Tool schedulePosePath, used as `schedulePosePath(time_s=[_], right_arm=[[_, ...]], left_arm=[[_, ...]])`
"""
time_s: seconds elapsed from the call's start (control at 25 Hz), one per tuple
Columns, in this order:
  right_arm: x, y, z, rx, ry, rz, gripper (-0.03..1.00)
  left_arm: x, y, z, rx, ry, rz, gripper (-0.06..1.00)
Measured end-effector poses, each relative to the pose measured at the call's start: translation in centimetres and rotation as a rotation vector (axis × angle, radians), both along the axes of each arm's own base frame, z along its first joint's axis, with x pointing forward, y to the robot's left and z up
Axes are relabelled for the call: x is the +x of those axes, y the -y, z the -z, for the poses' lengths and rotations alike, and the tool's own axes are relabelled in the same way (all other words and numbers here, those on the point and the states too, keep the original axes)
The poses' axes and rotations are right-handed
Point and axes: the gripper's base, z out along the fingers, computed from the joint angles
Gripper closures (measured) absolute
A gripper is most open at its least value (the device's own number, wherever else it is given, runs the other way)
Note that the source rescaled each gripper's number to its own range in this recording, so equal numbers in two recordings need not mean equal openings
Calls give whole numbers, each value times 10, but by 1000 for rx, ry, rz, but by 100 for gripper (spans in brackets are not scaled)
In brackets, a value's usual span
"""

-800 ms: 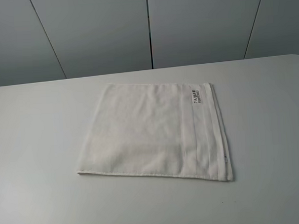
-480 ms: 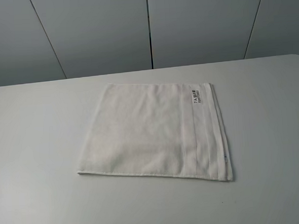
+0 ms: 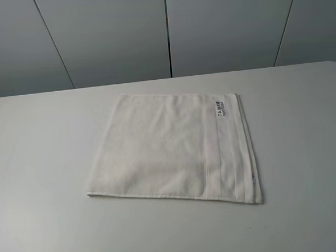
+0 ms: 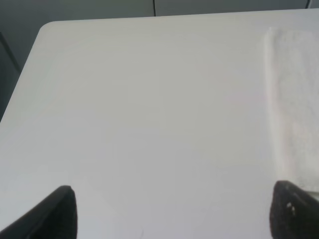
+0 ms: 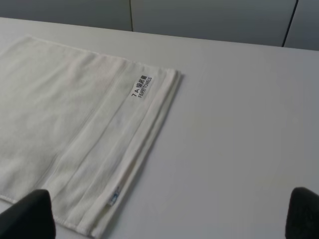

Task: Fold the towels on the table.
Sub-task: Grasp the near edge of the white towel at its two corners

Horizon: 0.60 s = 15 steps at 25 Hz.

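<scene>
Shows the towel [image 3: 172,148] lying flat around the middle of the white bench [image 3: 39,168], border band along its right edge, printed label [image 3: 220,109] at the far right corner. Finds the left gripper [image 4: 174,214] spread wide over bare bench left of the towel. Finds the right gripper [image 5: 167,216] likewise spread, empty, by the towel's near right corner.

Item one, left gripper [image 4: 172,214]: we found its jaws spread wide, dark fingertips [image 4: 60,211] far apart, gripping nothing. Item two, right gripper [image 5: 167,214]: we found likewise, jaws wide apart, empty.
</scene>
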Motion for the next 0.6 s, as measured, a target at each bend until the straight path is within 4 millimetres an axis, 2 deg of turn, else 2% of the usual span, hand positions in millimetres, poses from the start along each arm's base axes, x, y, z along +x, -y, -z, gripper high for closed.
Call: schedulePosePath(time_s=[0.6], right_arm=[[0, 0, 0, 0, 0, 0, -3]], left_arm=[[0, 0, 0, 0, 0, 0, -6]])
